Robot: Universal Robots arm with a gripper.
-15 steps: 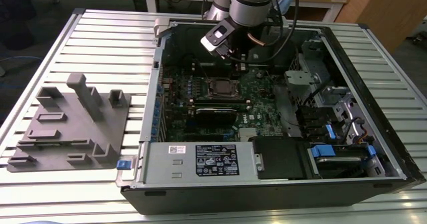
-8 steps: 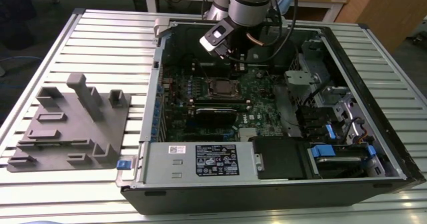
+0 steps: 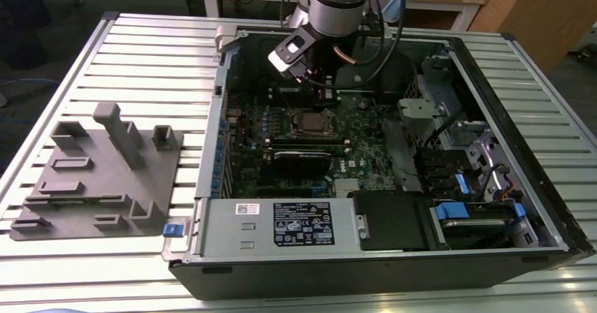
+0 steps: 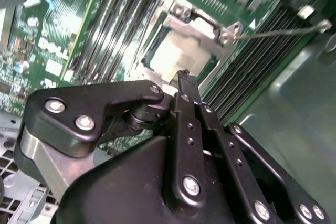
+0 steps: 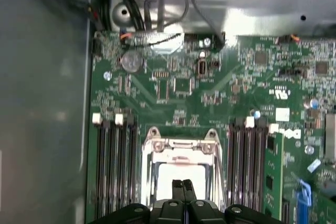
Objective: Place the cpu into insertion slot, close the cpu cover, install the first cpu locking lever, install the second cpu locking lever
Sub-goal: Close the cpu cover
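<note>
My gripper (image 5: 182,184) hangs just above the insertion slot (image 3: 312,122), its two thin black fingers pressed together with nothing between them. The cpu (image 5: 181,173) lies in the slot, its pale metal face bright in both wrist views (image 4: 173,56). The cpu cover (image 5: 181,147), a silver metal frame, lies flat over the slot with the chip showing through its window. A thin wire locking lever (image 4: 278,31) stands out sideways from one corner of the cover frame (image 4: 202,22). In the exterior view the gripper (image 3: 322,98) sits at the far side of the slot.
The green motherboard (image 5: 210,93) sits inside an open computer case (image 3: 214,124) on a slatted table (image 3: 140,54). Black memory slots (image 5: 113,171) flank the socket on both sides. A long black card (image 3: 300,161) lies nearer the power supply (image 3: 279,223). A grey fixture block (image 3: 98,180) stands at the exterior view's left.
</note>
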